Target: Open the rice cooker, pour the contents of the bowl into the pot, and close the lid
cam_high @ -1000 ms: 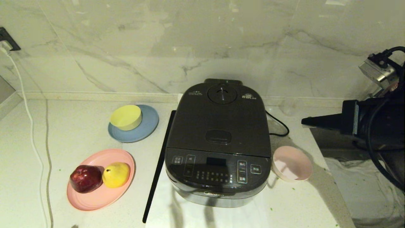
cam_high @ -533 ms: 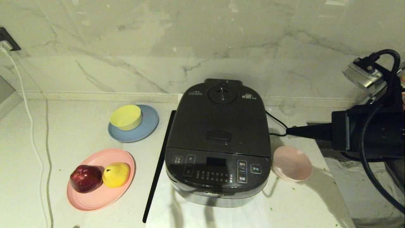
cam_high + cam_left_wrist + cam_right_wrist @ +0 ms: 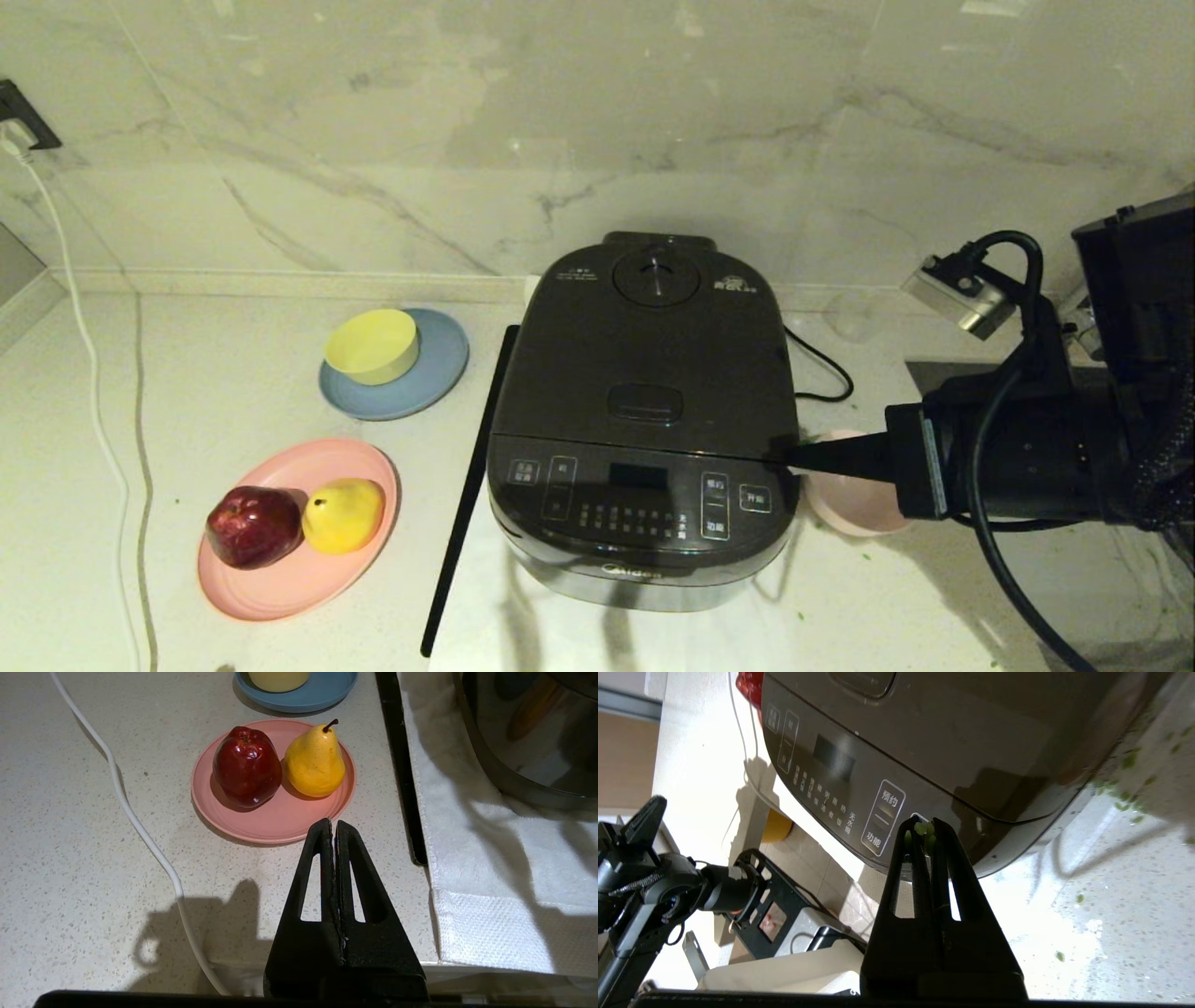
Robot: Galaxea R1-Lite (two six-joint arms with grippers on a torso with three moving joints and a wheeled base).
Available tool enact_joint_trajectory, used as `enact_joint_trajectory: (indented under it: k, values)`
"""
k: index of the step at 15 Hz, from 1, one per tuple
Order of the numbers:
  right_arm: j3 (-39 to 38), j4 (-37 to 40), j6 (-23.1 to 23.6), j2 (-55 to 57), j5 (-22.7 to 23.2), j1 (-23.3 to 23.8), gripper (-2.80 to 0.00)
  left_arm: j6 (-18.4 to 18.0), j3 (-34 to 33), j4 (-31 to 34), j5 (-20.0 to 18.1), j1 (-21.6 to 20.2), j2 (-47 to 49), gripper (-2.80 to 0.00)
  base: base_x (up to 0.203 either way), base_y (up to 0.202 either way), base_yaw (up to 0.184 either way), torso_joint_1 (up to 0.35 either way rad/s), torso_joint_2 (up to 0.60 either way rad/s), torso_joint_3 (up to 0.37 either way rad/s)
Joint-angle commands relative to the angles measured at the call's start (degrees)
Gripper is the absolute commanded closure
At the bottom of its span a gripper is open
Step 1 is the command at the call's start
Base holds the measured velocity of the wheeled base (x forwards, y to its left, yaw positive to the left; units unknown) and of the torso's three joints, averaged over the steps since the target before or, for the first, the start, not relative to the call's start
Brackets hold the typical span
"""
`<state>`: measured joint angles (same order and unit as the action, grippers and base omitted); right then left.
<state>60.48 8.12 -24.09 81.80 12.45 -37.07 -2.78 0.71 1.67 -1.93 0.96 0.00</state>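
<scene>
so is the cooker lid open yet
No, the lid lies flat and shut on the rice cooker in the head view, with the right gripper at its front right corner.

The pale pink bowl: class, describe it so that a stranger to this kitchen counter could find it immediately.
Start at the dark rice cooker in the middle of the counter. The bowl sits on the counter at the cooker's front right corner, partly behind the right gripper. It is small, shallow and cream-pink, unlike the yellow bowl and the large pink plate on the cooker's left.
</scene>
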Motion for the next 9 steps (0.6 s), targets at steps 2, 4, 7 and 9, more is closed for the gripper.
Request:
enact_joint_trajectory:
  k: [2,4,7,9]
  values:
    - [0.2,0.1,-0.2,1.4,0.1,-0.7,0.0,0.0,0.0,0.0,0.0,0.0,-0.2,0.0,0.0,0.0,0.0,0.0,0.0,0.0]
    - [0.2,0.0,-0.3,2.1,0.1,-0.9,0.0,0.0,0.0,0.0,0.0,0.0,-0.2,0.0,0.0,0.0,0.0,0.0,0.0,0.0]
    - [0.6,-0.1,-0.4,3.4,0.1,-0.9,0.0,0.0,0.0,0.0,0.0,0.0,-0.2,0.0,0.0,0.0,0.0,0.0,0.0,0.0]
    - [0.5,-0.1,-0.4,3.6,0.1,-0.9,0.0,0.0,0.0,0.0,0.0,0.0,-0.2,0.0,0.0,0.0,0.0,0.0,0.0,0.0]
